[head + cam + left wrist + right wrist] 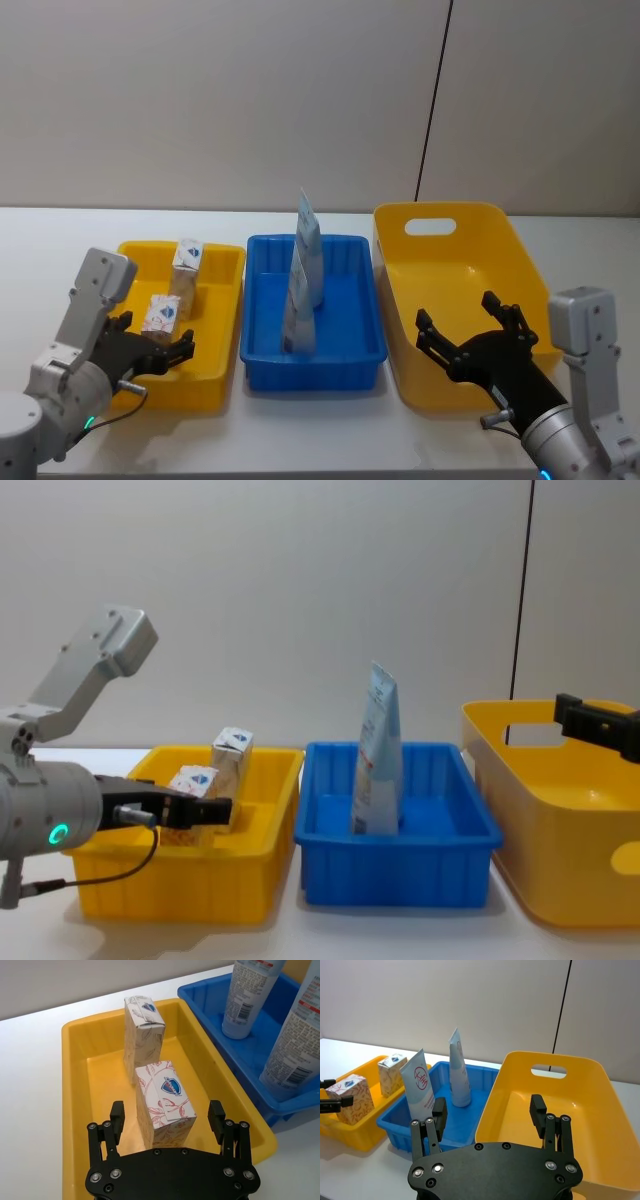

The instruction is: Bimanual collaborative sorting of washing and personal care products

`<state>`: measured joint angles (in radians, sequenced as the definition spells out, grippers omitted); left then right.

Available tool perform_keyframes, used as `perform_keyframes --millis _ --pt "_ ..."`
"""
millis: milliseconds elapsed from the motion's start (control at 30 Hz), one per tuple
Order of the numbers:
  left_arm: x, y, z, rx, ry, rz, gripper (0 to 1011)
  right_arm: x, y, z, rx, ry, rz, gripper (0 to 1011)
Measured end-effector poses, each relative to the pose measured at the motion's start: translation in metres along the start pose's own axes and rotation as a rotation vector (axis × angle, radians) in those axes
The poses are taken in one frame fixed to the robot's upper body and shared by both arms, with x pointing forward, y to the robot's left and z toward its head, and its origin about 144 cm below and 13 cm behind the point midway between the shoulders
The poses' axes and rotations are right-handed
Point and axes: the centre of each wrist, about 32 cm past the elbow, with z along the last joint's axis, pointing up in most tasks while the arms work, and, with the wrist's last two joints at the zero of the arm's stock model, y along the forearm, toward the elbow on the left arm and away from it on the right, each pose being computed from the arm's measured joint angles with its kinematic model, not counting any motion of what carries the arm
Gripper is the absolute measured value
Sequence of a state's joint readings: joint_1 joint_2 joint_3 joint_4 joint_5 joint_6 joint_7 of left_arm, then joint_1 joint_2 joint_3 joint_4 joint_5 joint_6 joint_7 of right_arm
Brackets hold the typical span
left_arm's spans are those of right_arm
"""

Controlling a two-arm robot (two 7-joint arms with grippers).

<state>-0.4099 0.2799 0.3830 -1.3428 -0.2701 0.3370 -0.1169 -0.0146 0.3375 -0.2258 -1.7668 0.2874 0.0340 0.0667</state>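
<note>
White blue-crested carton (162, 1102) stands between released left end effector's (166, 1110) jaws; right end effector (488, 1105) released too.

I seem to be in a robotics lab or test room: a plain white surface (300, 440) beneath my left claw (158, 335) and right claw (462, 322), a blue plastic bin (320, 376) between them, and a blank grey wall (200, 100) beyond with one black cable (432, 110).

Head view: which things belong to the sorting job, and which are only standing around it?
Belong to the job:
near leaf-print carton
far leaf-print carton
front pale-blue tube
back pale-blue tube
left gripper, open
right gripper, open
small yellow bin
blue bin
large yellow bin

Only standing around:
white table
</note>
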Motion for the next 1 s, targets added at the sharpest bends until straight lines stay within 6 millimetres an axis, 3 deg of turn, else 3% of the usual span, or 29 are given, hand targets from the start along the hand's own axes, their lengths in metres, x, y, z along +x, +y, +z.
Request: perform_keyframes --millis 467,1000 --pt "-0.001 -0.01 -0.003 0.023 0.003 0.008 970 0.0 0.0 0.0 0.0 0.0 0.0 1000" --pt "-0.001 -0.014 -0.004 0.031 0.004 0.01 533 0.0 0.0 0.0 0.0 0.0 0.0 1000"
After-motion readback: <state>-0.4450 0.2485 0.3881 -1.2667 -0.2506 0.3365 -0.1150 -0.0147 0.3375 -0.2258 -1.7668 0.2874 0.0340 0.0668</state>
